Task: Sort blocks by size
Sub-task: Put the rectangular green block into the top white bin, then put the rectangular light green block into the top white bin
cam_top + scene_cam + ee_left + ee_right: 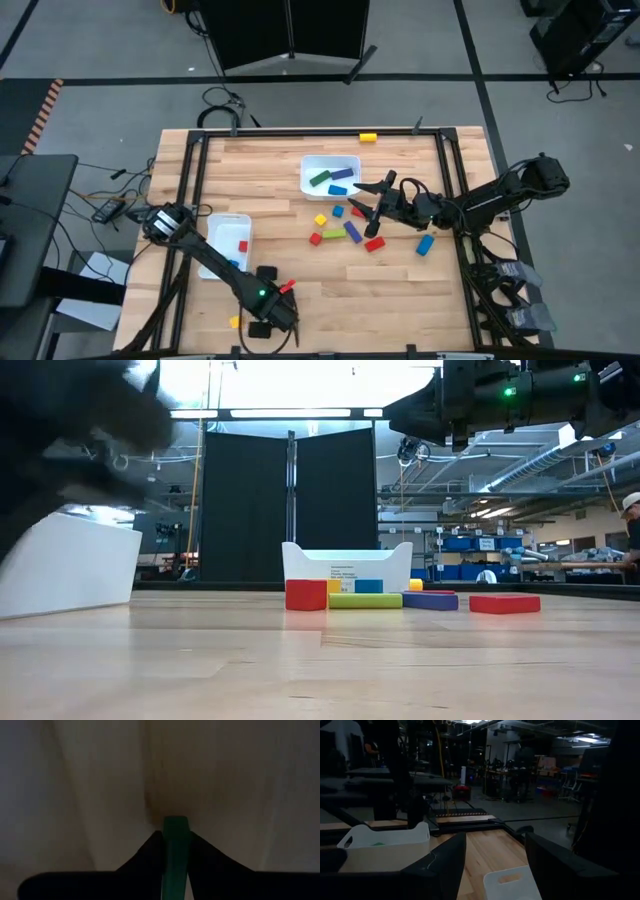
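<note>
Green block [175, 850], seemingly a bar running lengthwise between the fingers, sits clamped in the left pincer [272, 318] low over the worktop's [400, 300] near edge, while the right pincer [374, 213] gapes empty above scattered blocks [335, 232].

Showing in the high view: two white trays, one mid-table [306, 172] and one at the left [214, 240]. Lying in the mid-table tray [306, 172]: one green bar [321, 177], one blue block, one purple block. Sitting in the left tray [214, 240]: one red cube [243, 245], one blue cube [233, 264]. Lying loose: about ten blocks; exact total unclear.
</note>
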`<action>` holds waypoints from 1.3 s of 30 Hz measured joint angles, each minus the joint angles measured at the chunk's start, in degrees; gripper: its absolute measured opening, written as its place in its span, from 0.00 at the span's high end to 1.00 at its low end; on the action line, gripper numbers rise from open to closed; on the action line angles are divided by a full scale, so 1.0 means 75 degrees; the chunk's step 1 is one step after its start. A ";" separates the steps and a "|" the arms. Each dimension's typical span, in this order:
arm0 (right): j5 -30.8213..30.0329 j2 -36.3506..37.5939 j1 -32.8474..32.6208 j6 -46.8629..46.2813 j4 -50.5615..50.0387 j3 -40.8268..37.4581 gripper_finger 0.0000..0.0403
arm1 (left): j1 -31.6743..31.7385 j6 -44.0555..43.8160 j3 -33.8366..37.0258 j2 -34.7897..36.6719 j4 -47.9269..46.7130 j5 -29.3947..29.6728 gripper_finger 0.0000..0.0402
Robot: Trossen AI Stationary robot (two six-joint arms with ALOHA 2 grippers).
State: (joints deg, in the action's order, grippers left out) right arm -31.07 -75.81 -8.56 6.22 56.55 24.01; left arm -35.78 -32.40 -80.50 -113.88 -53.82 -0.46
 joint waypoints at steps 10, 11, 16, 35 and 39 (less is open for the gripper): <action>-0.0002 -0.0002 -0.0056 0.0124 0.0055 0.0000 0.47 | 0.1592 0.1797 -0.0383 0.1191 0.0346 0.2977 0.84; -0.0003 0.0003 -0.0099 0.0207 0.0052 0.0000 0.47 | 0.1827 0.2121 -0.0377 0.1292 0.0536 0.3235 0.84; -0.0429 0.0012 -0.0362 0.0716 0.0099 0.0000 0.47 | 0.3246 0.3791 -0.0164 0.1837 0.2486 0.3635 0.84; -0.2357 0.0866 -0.1538 0.2364 -0.0548 0.0000 0.47 | 0.6617 0.3163 0.2123 0.1748 0.7521 0.1546 0.78; -0.2331 0.0864 -0.1454 0.2219 -0.0604 0.0000 0.47 | 0.6620 0.2960 0.2196 0.1748 0.7620 0.1639 0.58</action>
State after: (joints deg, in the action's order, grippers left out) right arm -48.55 -69.33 -19.46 22.86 52.02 24.01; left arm 13.87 -10.21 -64.03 -100.77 3.34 11.83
